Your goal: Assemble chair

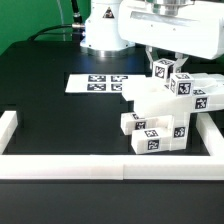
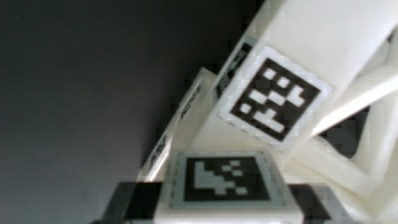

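Note:
The chair is in loose and partly joined white tagged parts at the exterior view's right: a boxy stack (image 1: 160,112) with tagged blocks in front (image 1: 152,133) and a frame piece (image 1: 200,98) against the right wall. My gripper (image 1: 160,60) hangs over the back of that stack, shut on a narrow white tagged part (image 1: 164,71). In the wrist view that part (image 2: 222,178) sits clamped between my gripper's (image 2: 226,202) dark fingers (image 2: 146,202), its tag facing the camera. Just beyond it lies another tagged chair piece (image 2: 276,95), slanted and close.
The marker board (image 1: 100,82) lies flat on the black table behind the parts. A low white border wall (image 1: 70,165) runs along the front edge, with short sides at the left (image 1: 8,125) and the right (image 1: 210,130). The robot base (image 1: 100,30) stands at the back.

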`<state>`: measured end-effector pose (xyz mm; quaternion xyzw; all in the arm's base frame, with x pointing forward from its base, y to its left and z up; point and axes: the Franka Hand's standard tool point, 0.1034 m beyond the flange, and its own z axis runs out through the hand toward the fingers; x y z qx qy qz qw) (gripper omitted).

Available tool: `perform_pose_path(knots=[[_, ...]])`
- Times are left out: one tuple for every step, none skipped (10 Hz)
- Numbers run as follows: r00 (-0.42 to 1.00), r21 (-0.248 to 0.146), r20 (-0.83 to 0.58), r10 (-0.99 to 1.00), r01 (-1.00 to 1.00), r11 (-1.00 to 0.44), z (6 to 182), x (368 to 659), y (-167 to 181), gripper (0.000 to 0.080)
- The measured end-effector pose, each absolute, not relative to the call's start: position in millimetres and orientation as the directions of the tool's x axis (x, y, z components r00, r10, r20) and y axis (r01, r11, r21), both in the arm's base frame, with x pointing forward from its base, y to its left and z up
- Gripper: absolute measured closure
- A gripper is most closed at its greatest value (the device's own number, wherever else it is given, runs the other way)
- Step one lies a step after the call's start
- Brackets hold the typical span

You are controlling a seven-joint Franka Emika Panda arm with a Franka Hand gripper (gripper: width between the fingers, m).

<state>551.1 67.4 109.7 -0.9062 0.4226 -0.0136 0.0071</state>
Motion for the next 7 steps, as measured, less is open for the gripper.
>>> perform_pose_path(knots=[[0.601, -0.026, 0.016, -0.799, -0.798, -0.601, 109.7, 551.1, 67.9, 0.0527], [0.54, -0.03, 0.01, -0.842, -0.841, -0.54, 109.7, 551.0, 69.1, 0.0527], [0.483, -0.031, 0.008, -0.875, -0.875, -0.483, 109.6, 550.9, 69.8, 0.0527], [0.435, -0.033, 0.004, -0.9, -0.9, -0.435, 109.6, 550.9, 70.4, 0.0527], [0.37, -0.033, 0.001, -0.929, -0.928, -0.37, 109.6, 550.8, 71.2, 0.0527], [0.307, -0.034, -0.004, -0.952, -0.951, -0.307, 109.5, 550.7, 71.9, 0.0527], [0.256, -0.035, -0.01, -0.967, -0.966, -0.256, 109.5, 550.6, 72.9, 0.0527]])
